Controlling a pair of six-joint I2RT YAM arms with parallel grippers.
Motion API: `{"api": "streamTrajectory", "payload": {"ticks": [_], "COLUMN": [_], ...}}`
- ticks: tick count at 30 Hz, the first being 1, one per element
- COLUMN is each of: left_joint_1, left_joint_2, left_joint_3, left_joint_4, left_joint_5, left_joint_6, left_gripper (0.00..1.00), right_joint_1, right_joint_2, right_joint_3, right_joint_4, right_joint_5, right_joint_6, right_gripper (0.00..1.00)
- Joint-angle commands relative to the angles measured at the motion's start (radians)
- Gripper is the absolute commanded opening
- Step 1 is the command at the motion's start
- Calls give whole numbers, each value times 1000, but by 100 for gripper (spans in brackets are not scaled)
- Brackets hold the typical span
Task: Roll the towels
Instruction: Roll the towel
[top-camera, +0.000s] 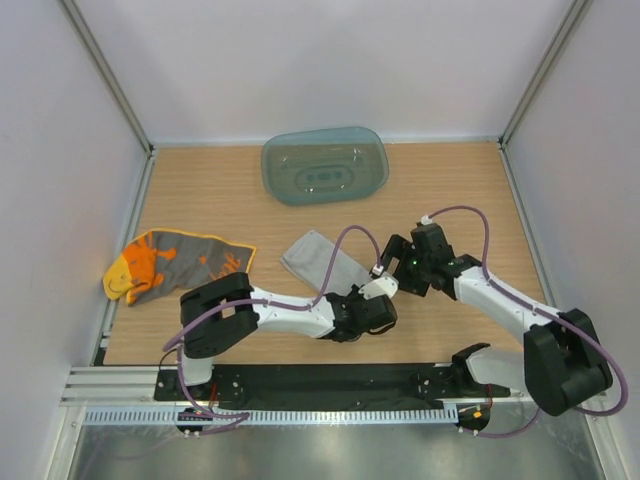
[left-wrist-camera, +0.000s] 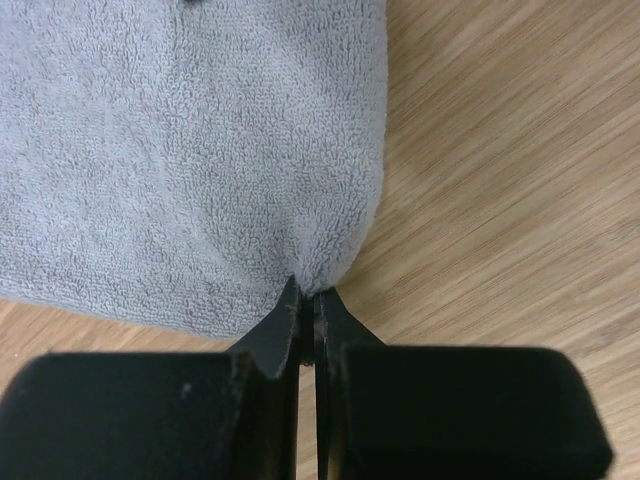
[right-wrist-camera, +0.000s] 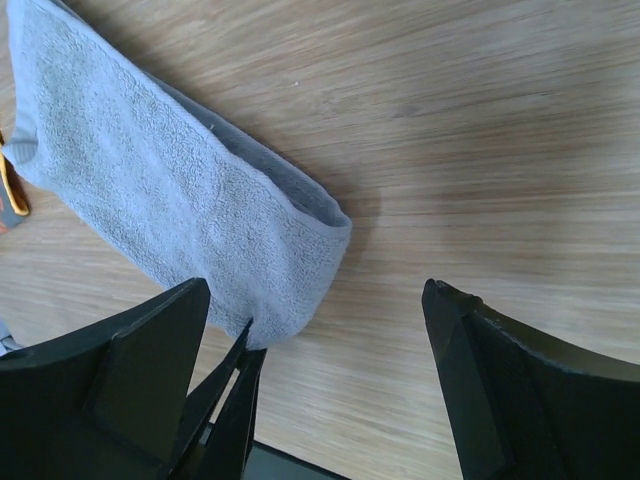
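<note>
Wooden worktop (top-camera: 200, 190) with folded grey towel (top-camera: 318, 258) lying near centre, left hand (left-wrist-camera: 308, 292) pinching its near corner, probably to start the roll there, right hand (right-wrist-camera: 315, 297) spread just beside, seemingly ready to help, orange towel (top-camera: 170, 262) crumpled far left, unrolled.

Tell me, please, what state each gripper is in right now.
Left gripper: closed, pinching a corner of the grey towel.
Right gripper: open, holding nothing.
</note>
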Motion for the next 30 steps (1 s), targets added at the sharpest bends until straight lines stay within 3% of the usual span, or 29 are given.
{"api": "streamTrajectory", "payload": {"ticks": [1,5,10,13,17,20,27,30], "left_joint_1": [20,33,55,60,79,99,124,136], "left_joint_2": [-21,-64,-104,-121,-149,-176,-293,-339], "left_joint_3": [-32,-61,-87,-101,-116,-139,-185,-211], "left_joint_4": [9,29,55,58,66,78,71,72], "left_joint_5": [71,80,115,123,152,174,236,278], "left_joint_6": [-62,-79,-94,-94,-105,-114,-160,-197], "left_gripper": [0,0,0,0,0,0,0,0], "right_joint_1": [11,17,19,19,19,19,19,19], "right_joint_2": [53,159,220,253,294,297,280,276], "right_joint_3": [18,35,15,6,-2,8,104,158], "right_joint_4": [112,93,135,154,194,181,41,-40], "right_joint_5": [-113,-119,-135,-129,-138,-118,-17,40], "right_joint_6": [25,32,42,41,47,36,-27,-57], "right_gripper": [95,94,85,75,40,26,4,3]}}
